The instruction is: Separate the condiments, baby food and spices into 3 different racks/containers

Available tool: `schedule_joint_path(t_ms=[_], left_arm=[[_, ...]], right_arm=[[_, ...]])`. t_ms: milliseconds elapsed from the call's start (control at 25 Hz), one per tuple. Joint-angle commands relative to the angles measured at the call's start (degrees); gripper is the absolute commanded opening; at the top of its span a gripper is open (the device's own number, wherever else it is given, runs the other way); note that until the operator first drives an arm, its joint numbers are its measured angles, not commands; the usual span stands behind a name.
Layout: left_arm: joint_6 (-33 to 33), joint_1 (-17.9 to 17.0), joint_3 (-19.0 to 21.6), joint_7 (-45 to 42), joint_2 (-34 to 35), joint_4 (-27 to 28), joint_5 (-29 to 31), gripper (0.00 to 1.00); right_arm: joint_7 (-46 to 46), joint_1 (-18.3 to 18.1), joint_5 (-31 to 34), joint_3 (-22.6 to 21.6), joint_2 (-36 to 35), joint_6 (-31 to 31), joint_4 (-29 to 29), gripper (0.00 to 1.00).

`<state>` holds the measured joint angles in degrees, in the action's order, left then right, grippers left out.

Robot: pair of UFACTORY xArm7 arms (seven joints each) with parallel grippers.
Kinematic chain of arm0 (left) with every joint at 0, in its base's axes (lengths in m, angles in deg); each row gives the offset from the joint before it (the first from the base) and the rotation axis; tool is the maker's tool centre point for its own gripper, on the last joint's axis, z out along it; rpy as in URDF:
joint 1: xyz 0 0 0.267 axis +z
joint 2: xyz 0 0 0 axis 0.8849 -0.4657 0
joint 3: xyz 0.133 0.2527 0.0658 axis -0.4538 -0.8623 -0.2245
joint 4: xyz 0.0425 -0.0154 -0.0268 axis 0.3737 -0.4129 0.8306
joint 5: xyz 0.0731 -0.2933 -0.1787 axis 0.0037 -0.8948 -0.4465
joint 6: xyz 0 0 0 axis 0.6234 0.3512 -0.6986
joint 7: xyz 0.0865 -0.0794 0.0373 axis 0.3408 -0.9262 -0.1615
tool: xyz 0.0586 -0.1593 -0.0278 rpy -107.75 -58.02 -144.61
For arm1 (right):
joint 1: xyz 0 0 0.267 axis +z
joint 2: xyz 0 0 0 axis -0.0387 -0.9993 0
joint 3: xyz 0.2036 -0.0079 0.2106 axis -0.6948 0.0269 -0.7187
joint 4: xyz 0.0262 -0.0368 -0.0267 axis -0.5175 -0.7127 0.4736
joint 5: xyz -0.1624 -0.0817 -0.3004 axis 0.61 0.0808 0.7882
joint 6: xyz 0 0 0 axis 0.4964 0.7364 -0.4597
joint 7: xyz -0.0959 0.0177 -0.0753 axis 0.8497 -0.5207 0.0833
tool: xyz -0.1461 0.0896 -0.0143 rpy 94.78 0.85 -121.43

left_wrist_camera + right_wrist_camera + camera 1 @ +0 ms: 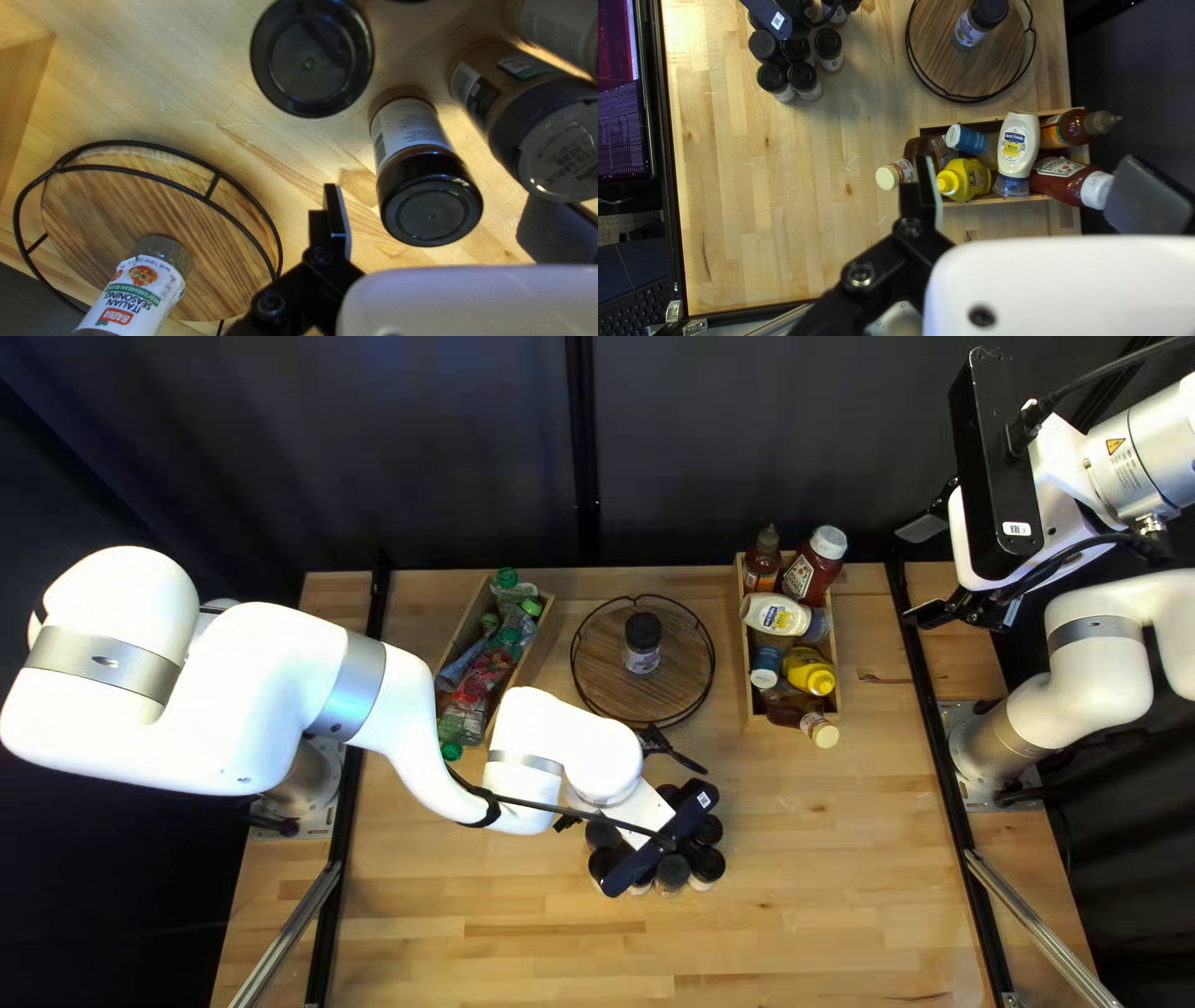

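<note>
Left gripper (433,206): jaws were parted, empty
Right gripper (1026,177): jaws were parted, empty
Loose spices (430,208): were left ahead of left jaws
Round tray (106,208), beside them: one jar (143,286) was placed
Condiment box (940,126): was filled, ahead of right jaws
Baby food crate (533,650): was seemingly filled, well apart from both

White-labelled jar (138,289) on round tray (118,199)
</note>
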<state>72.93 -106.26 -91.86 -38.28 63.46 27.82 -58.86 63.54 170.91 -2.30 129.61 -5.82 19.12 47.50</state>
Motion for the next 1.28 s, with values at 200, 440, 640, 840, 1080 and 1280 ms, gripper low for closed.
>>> schedule_joint_path(t_ms=[200,440,640,840,1080,1280], left_arm=[[3.5,0.5,-1.5,-0.3,5.1,-0.1,1.4,0.00],[9.1,3.3,-5.4,-5.8,9.9,2.3,4.6,0.00],[7.6,6.6,-9.6,-13.9,10.3,2.1,6.5,0.00],[2.5,8.5,-12.0,-21.3,12.1,-1.5,8.9,0.00],[0.1,10.7,-13.7,-21.2,9.6,-2.1,5.5,0.00],[-0.2,11.9,-13.8,-19.8,7.2,-1.9,2.4,0.00]], right_arm=[[0.0,0.0,0.0,0.0,0.0,0.0,0.0,1.00],[0.0,0.0,0.0,0.0,0.0,0.0,0.0,1.00],[0.0,0.0,0.0,0.0,0.0,0.0,0.0,1.00],[0.0,0.0,0.0,0.0,0.0,0.0,0.0,1.00],[0.0,0.0,0.0,0.0,0.0,0.0,0.0,1.00],[0.0,0.0,0.0,0.0,0.0,0.0,0.0,1.00]])
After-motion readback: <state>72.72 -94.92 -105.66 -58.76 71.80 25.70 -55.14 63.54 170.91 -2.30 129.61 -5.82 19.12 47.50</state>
